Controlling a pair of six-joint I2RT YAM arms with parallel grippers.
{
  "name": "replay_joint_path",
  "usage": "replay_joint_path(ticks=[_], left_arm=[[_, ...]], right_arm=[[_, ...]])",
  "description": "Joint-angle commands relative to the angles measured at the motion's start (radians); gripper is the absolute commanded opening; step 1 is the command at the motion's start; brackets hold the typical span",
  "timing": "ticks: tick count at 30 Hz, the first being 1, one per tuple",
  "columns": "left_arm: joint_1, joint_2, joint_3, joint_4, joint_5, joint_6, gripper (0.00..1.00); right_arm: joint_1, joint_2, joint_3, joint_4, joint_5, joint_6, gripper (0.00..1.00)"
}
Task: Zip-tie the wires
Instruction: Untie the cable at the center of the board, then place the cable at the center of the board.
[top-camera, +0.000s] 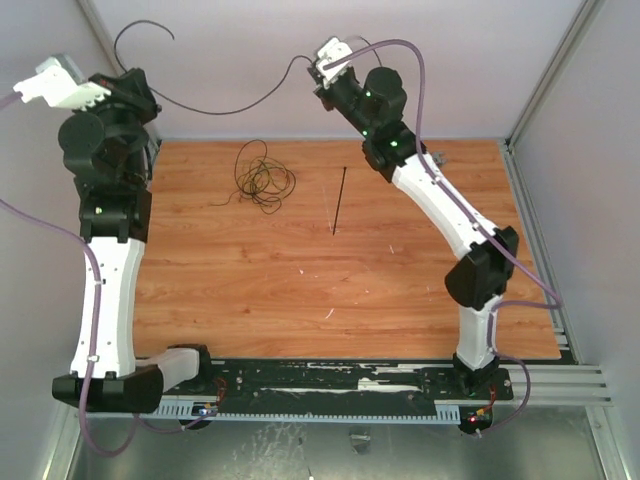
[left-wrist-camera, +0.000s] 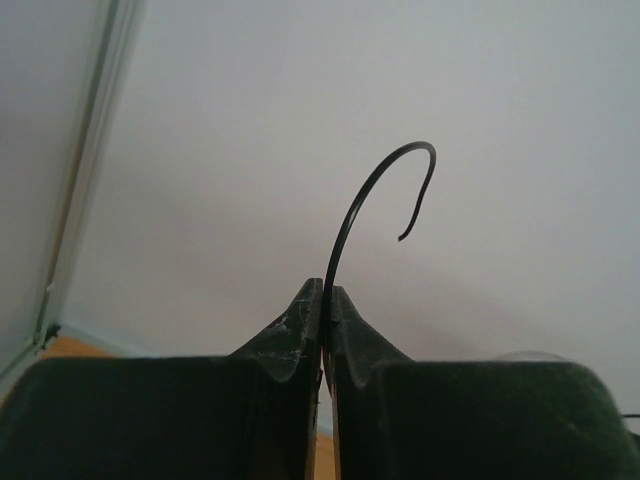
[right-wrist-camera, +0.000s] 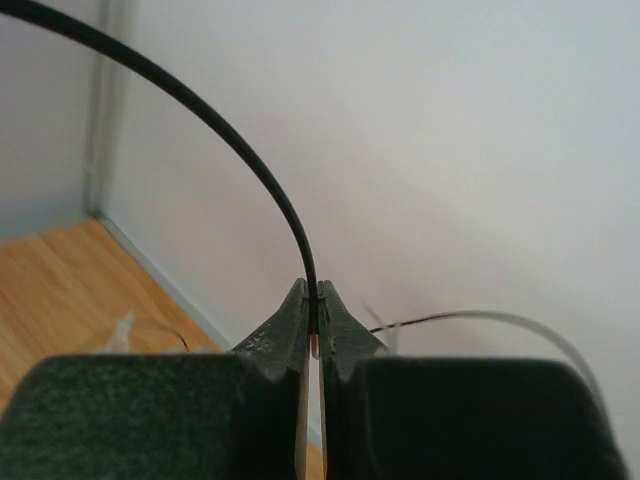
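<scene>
What appears to be a robotics lab test cell: wood-topped table (top-camera: 250, 290), plain grey panels (top-camera: 480, 70), aluminium framing (top-camera: 555, 70), bolted-down robot arms (top-camera: 105, 290).

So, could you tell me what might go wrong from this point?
The left pincer grips the black cable near its free end, at the very tips; a pull from the right pincer could slip it out. Both pincers are occupied, while the wires and zip tie lie on the table untouched.
</scene>
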Motion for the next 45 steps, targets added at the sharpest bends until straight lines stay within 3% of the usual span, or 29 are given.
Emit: replay_joint_path(ticks=[1,7,12,19,25,31,34,40,45], left_arm=[[0.009,-0.101,-0.163,0.119,-0.059,-0.087,0.08],[0.009,-0.269,-0.489,0.271,-0.028,-0.306,0.02],[0.008,-0.389,-0.663,0.277,-0.073,-0.391,0.00],[-0.007,-0.473,-0.812,0.327,0.027,-0.458,0.00],[-0.129,-0.487,-0.905,0.430,0.008,-0.486,0.00],[-0.324,-0.447,-0.916,0.503,-0.086,-0.450,0.00],[-0.366,-0.453,-0.950,0.483,-0.179,-0.479,0.00],[-0.367,-0.562,-1.144,0.340,-0.392,-0.620,0.00],[-0.367,-0.603,-1.302,0.267,-0.453,-0.714,0.00]], right_arm=[[-0.002,-0.154,-0.196,-0.184,0.228,-0.198,0.00],[0.000,-0.340,-0.500,-0.308,0.484,-0.277,0.00],[0.000,-0.451,-0.668,-0.465,0.678,-0.231,0.00],[0.008,-0.582,-0.842,-0.636,0.802,-0.065,0.00],[0.012,-0.722,-0.950,-0.707,0.908,0.018,0.00],[0.015,-0.822,-0.953,-0.819,0.923,0.060,0.00],[0.016,-0.809,-0.956,-0.859,0.851,0.087,0.00],[0.024,-0.602,-1.016,-0.832,0.697,0.170,0.00],[0.028,-0.411,-1.015,-0.773,0.593,0.234,0.00]])
